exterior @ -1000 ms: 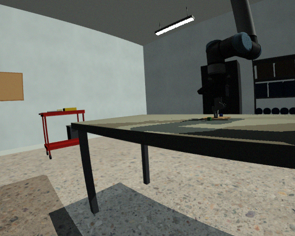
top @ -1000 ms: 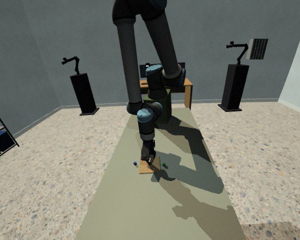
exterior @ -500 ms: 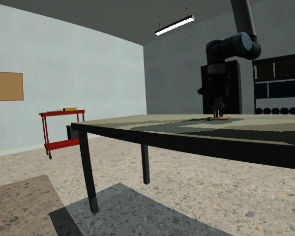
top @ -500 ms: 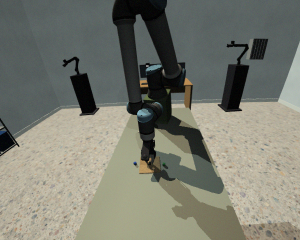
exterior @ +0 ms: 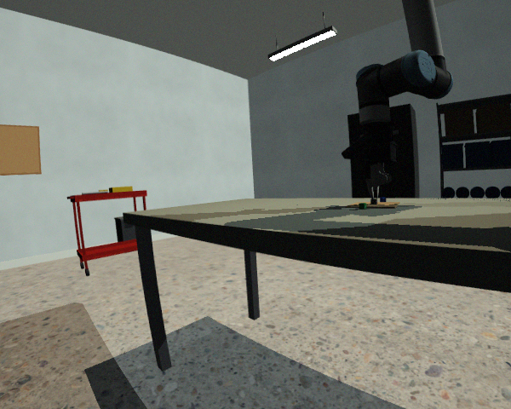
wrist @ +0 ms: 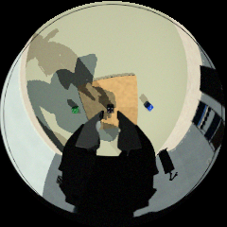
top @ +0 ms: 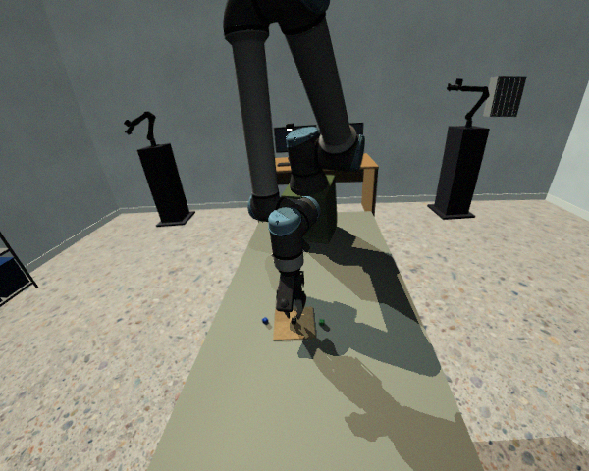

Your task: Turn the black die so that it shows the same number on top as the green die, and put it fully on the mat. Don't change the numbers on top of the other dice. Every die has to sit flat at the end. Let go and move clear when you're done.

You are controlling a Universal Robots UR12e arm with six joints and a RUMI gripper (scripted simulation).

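Observation:
The black die [top: 293, 320] [exterior: 373, 201] [wrist: 110, 109] is on the tan mat [top: 285, 332] [exterior: 391, 204] [wrist: 129, 90], near its middle and inside its edges. My gripper [top: 294, 315] [exterior: 375, 196] [wrist: 110, 111] is open just above the black die, pointing down, with a gap to each side of the die in the wrist view. The green die [top: 321, 321] [exterior: 363, 205] [wrist: 75, 110] rests on the table beside the mat. The blue die [top: 265, 320] [exterior: 382, 199] [wrist: 148, 106] rests on the opposite side. The numbers on top are too small to read.
The long table [top: 243, 395] [exterior: 180, 210] carries the mat and dice. The arm's dark shadow falls across the mat and the green die's side. The arm's green pedestal [top: 327, 218] stands at the far end, with a wooden desk [top: 368, 162] behind it.

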